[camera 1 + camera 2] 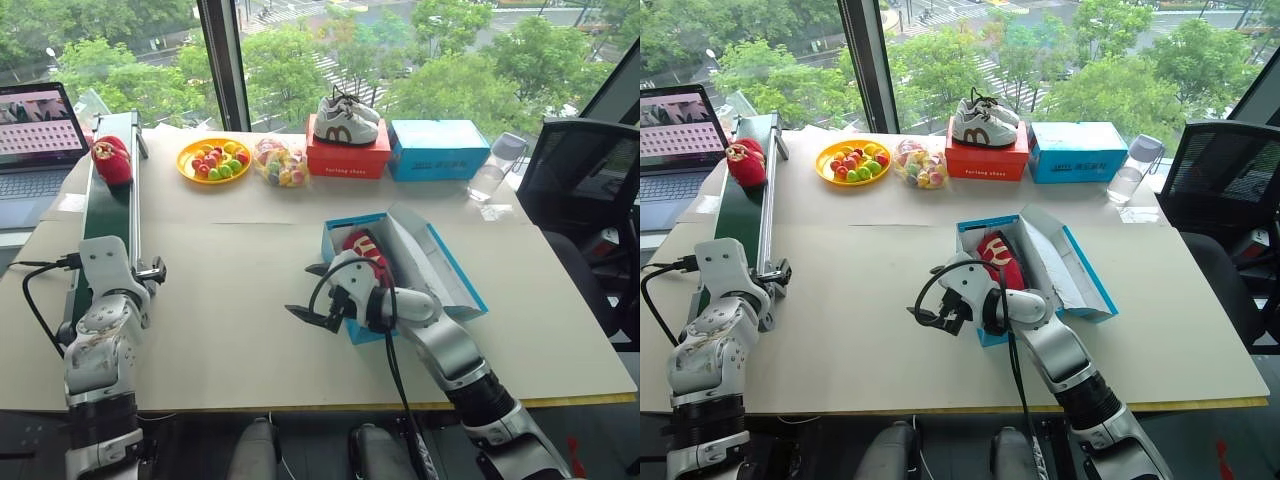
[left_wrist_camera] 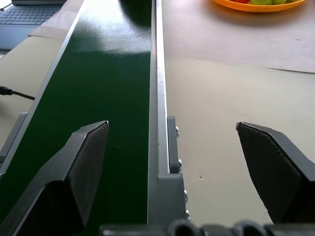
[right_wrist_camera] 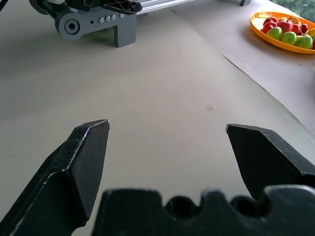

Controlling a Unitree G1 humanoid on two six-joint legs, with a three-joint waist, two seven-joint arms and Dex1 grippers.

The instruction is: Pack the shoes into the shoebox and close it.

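1. Far left: one red shoe [image 1: 111, 160] lying on the far end of the green conveyor belt [image 1: 105, 215], beside a laptop [image 1: 35, 140].
2. Near left: left gripper [image 2: 172, 135] over the belt's near end, jaws spread wide, holding nothing.
3. Far centre: orange fruit plate [image 1: 214, 160], bag of sweets [image 1: 280, 163], white sneakers [image 1: 345, 120] atop a red box [image 1: 347, 158].
4. Centre: right gripper [image 1: 315, 296] just left of the blue shoebox [image 1: 440, 270], jaws wide apart and empty over bare table [image 1: 230, 300].
5. Inside the shoebox, lid open: the other red shoe [image 1: 368, 250].
6. Far right: second blue box [image 1: 438, 150], clear bottle [image 1: 494, 168].
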